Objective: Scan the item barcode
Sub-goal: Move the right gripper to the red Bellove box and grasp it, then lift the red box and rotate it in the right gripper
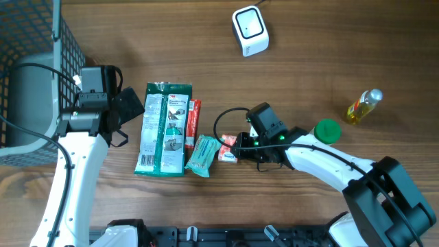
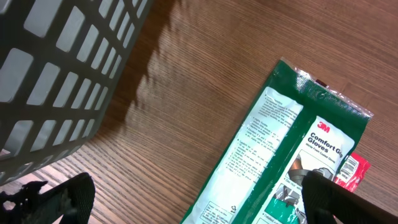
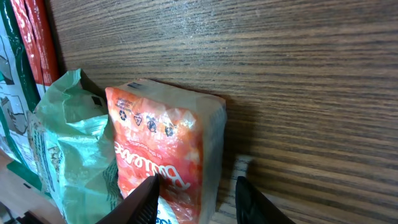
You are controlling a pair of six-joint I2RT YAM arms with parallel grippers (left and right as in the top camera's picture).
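A small orange-red packet (image 1: 228, 148) lies on the wooden table left of my right gripper (image 1: 241, 144). In the right wrist view the packet (image 3: 168, 143) lies flat between the jaws of the right gripper (image 3: 196, 186). The left finger lies against its printed face and the right finger (image 3: 249, 199) is clear of it, with wood showing in the gap. The white scanner (image 1: 250, 30) sits at the back. No barcode shows on the packet. My left gripper (image 1: 130, 106) (image 2: 196, 199) hangs wide open over the edge of a green-and-white gloves pack (image 1: 163, 130) (image 2: 280, 143).
A teal packet (image 1: 203, 155) (image 3: 68, 137) touches the orange packet's left side. A thin red packet (image 1: 195, 123) lies beside the gloves pack. A dark wire basket (image 1: 34, 68) (image 2: 56, 62) fills the far left. A green cap (image 1: 328, 130) and a yellow bottle (image 1: 363, 106) stand to the right.
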